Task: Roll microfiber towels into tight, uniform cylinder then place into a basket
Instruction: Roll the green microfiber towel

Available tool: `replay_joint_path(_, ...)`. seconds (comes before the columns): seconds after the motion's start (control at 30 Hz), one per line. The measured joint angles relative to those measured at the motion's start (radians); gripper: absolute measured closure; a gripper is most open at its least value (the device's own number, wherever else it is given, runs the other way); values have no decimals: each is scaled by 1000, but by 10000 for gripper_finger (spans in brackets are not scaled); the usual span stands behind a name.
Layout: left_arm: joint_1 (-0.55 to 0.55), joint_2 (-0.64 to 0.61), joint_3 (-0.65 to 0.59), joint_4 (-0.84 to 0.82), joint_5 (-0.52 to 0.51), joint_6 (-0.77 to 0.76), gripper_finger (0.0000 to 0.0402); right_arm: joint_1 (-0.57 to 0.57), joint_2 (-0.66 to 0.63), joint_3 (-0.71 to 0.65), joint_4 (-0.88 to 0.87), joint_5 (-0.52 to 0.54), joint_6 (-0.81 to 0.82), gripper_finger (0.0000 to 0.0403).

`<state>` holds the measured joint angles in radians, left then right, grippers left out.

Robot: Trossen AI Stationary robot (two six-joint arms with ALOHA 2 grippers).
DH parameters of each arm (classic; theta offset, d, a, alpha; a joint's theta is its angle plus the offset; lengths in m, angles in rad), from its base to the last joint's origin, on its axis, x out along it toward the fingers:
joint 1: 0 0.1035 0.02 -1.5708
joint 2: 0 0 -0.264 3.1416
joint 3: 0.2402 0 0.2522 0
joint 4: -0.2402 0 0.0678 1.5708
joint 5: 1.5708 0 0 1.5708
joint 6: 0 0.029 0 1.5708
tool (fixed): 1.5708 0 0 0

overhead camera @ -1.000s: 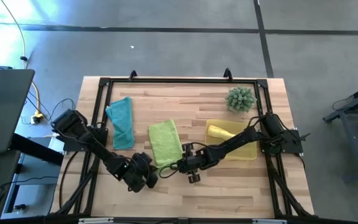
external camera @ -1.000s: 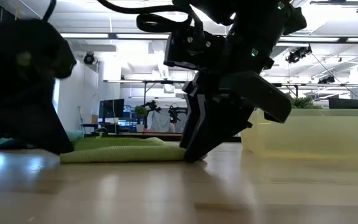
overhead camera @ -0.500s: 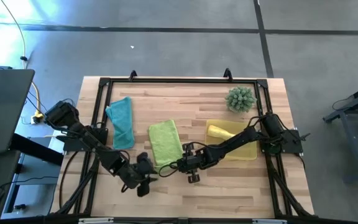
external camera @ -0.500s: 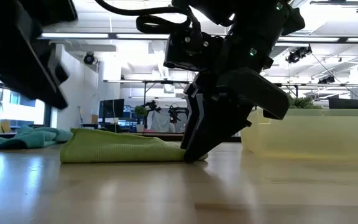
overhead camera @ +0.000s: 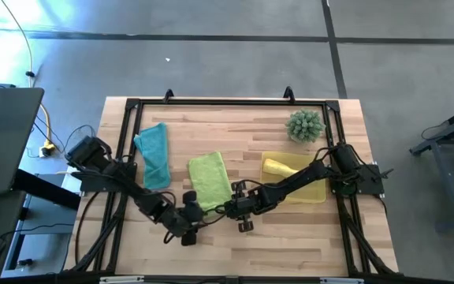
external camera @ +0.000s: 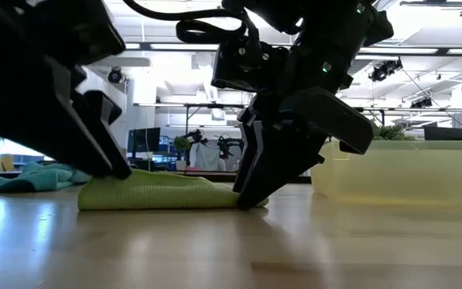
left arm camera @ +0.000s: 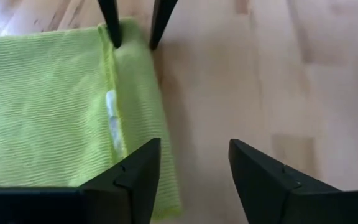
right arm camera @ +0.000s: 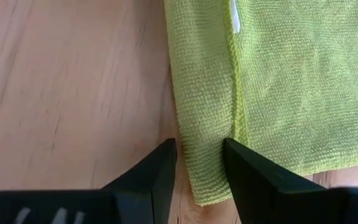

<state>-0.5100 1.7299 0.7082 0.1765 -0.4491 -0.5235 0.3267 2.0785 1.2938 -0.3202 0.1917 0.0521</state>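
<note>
The lime green towel lies flat on the wood, with a narrow folded strip along its near edge. My right gripper is part open around that strip's right end. My left gripper is open at the strip's left end, one finger over the cloth and the other over bare wood. The teal towel lies loose at the far left. A rolled yellow towel lies in the basket at the right. My right gripper has the right end of the folded strip between its two fingers, one on each long side. The fingers slant down from the table's right, their tips at the tabletop. The rest of the towel lies flat. I cannot tell whether my left gripper touches the towel.
A spiky green plant stands at the far right, behind the basket. A dark frame runs round the table's edges. Bare wood lies along the near edge in front of both grippers.
My left gripper has let go of the strip's left end and opened. It rolled about its own axis, lifted off the cloth, then came back to the towel's left end. That end of the fold has puffed up. My right gripper kept still.
</note>
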Motion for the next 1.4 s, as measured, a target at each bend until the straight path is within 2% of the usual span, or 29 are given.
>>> replay_joint_path(0.13,0,10,0,-27,-20,66,209,0,0,0,3,0,0,274)
replay_joint_path(0.27,0,10,0,-107,-37,66,207,0,0,0,4,0,0,274)
replay_joint_path(0.6,6,67,5,-117,-56,-27,210,0,0,-1,18,-1,3,274)
replay_joint_path(0.77,4,83,6,-114,-72,-76,251,0,0,-1,19,-8,36,274)
replay_joint_path(1.13,-7,82,4,-129,-74,-147,390,0,0,-1,-2,-3,26,276)
replay_joint_path(1.27,-21,82,2,-122,-75,-192,390,2,0,-1,-2,-5,-3,303)
replay_joint_path(1.4,-32,82,2,-117,-76,-243,385,3,0,0,-2,-10,-31,359)
